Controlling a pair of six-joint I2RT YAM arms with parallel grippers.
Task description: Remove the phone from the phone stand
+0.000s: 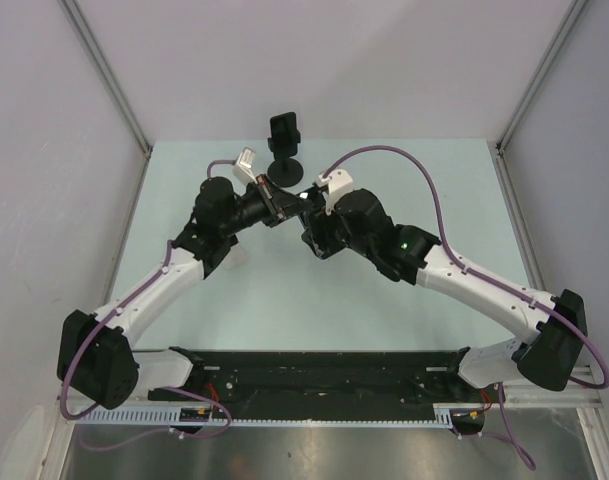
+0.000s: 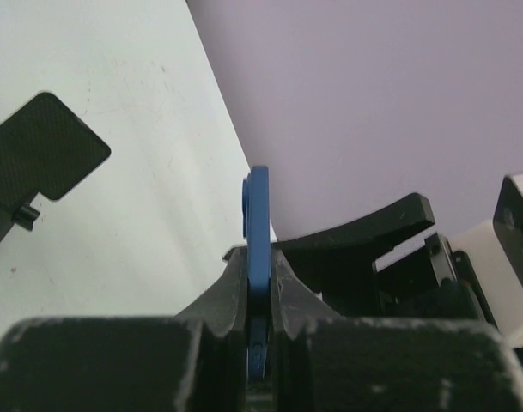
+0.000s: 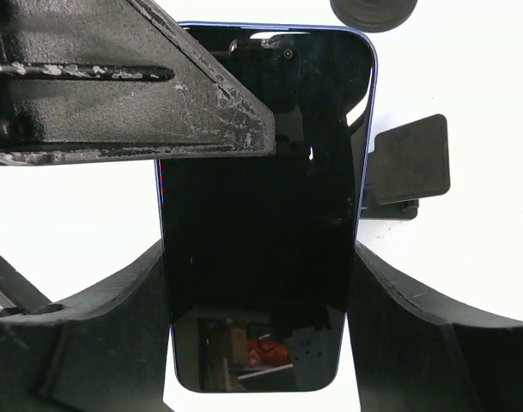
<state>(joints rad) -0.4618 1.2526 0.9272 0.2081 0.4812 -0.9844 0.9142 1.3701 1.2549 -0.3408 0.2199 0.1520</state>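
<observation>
The phone (image 3: pixel 257 197), black-screened with a blue rim, hangs in the air off the phone stand (image 1: pixel 285 138). My left gripper (image 2: pixel 259 257) is shut on it, pinching its flat faces, so the left wrist view shows only the blue edge of the phone (image 2: pixel 258 215). My right gripper (image 3: pixel 257 283) has both fingers against the phone's long sides. One left finger (image 3: pixel 132 94) crosses the screen's upper left. In the top view the two grippers (image 1: pixel 279 205) (image 1: pixel 312 208) meet just in front of the stand, hiding the phone.
The black stand is empty at the back of the pale green table (image 1: pixel 284 300); its holder plate (image 3: pixel 409 159) and round base (image 3: pixel 373 10) lie beyond the phone. Grey walls (image 1: pixel 334 60) close in the back and sides.
</observation>
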